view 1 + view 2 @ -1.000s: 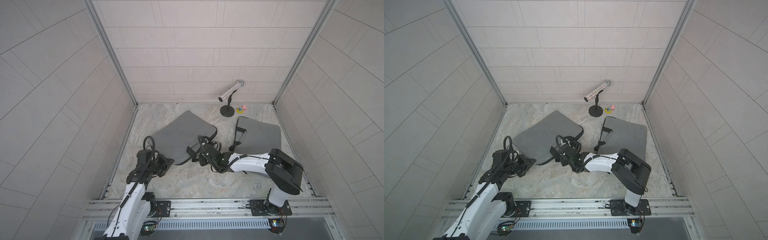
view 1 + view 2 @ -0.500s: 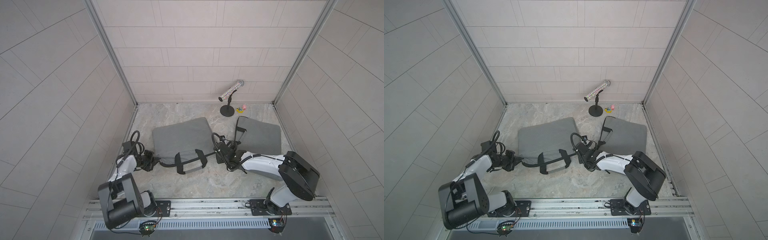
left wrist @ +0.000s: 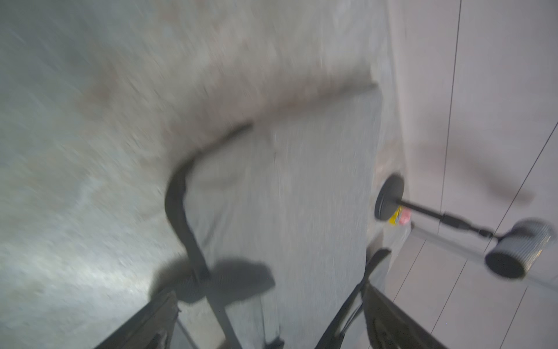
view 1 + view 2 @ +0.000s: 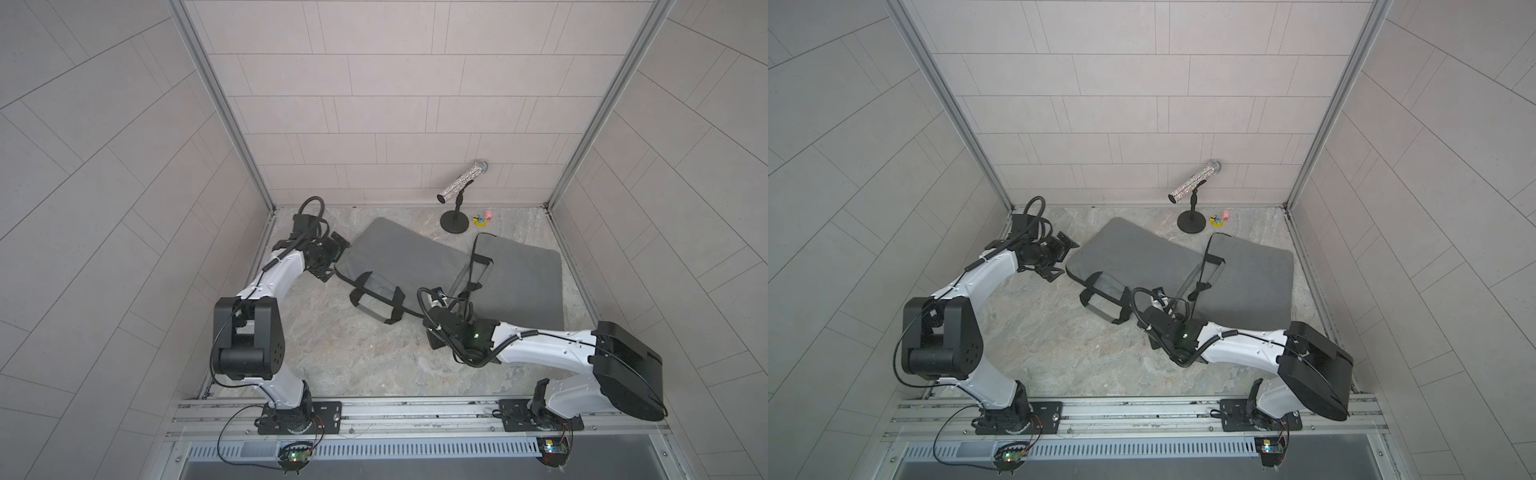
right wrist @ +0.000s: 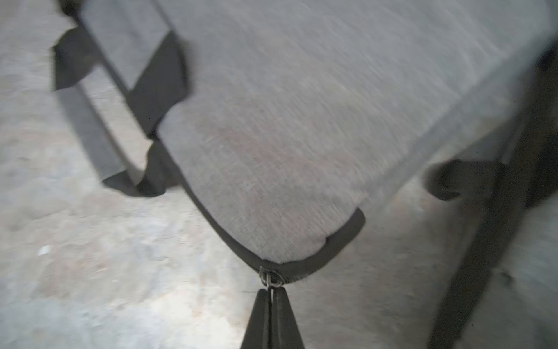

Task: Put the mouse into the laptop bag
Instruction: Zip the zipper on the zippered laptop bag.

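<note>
A marbled desk [image 4: 353, 357] sits inside pale tiled walls [image 4: 374, 104]. The grey laptop bag [image 4: 399, 257] lies flat mid-desk, with a second grey bag [image 4: 523, 282] nearer the right edge. Their contents are hidden, and I cannot tell where the mouse is. The left end effector [image 4: 330, 258] stands apart beside the laptop bag. The right end effector [image 5: 270, 294] is clamped on its zipper pull [image 5: 270, 278].

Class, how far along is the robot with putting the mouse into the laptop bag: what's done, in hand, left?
Done: nothing visible; no mouse shows in any view. In hand: right gripper, jaws shut on the metal zip pull of the grey fabric laptop bag; left gripper open beside it. Left: opening the bag, loading the mouse.
</note>
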Robot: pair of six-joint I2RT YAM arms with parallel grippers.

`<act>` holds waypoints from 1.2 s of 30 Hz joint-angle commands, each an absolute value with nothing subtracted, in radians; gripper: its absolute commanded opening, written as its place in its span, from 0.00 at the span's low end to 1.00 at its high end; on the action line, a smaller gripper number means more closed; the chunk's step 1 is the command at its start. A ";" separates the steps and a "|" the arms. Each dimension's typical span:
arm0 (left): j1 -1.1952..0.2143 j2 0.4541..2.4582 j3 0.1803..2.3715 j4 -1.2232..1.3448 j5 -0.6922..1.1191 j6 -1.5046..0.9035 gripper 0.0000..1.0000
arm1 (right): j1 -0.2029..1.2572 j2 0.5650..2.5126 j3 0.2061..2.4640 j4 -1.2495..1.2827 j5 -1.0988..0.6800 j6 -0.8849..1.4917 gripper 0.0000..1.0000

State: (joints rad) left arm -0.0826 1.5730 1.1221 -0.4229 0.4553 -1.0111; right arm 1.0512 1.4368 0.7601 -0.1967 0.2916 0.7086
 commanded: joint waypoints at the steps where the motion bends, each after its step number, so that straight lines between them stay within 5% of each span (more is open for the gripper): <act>1: -0.176 1.440 0.905 -0.379 0.393 -1.184 1.00 | 1.093 1.486 0.843 -0.169 0.311 0.712 0.00; 8: -0.353 1.118 0.549 -0.140 0.361 -1.392 1.00 | 1.118 1.544 0.845 -0.021 0.249 0.658 0.00; 13: -0.519 1.139 0.449 0.120 0.311 -1.483 0.98 | 1.154 1.563 0.841 0.052 0.203 0.635 0.00; 19: -0.559 1.263 0.399 0.367 0.346 -1.551 0.62 | 1.170 1.555 0.822 0.067 0.202 0.619 0.00; 25: -0.531 1.331 0.427 0.320 0.332 -1.496 0.00 | 1.170 1.549 0.744 0.097 0.209 0.628 0.00; 36: -0.290 1.304 0.476 0.126 0.482 -1.323 0.00 | 1.112 1.523 0.633 0.088 0.330 0.655 0.00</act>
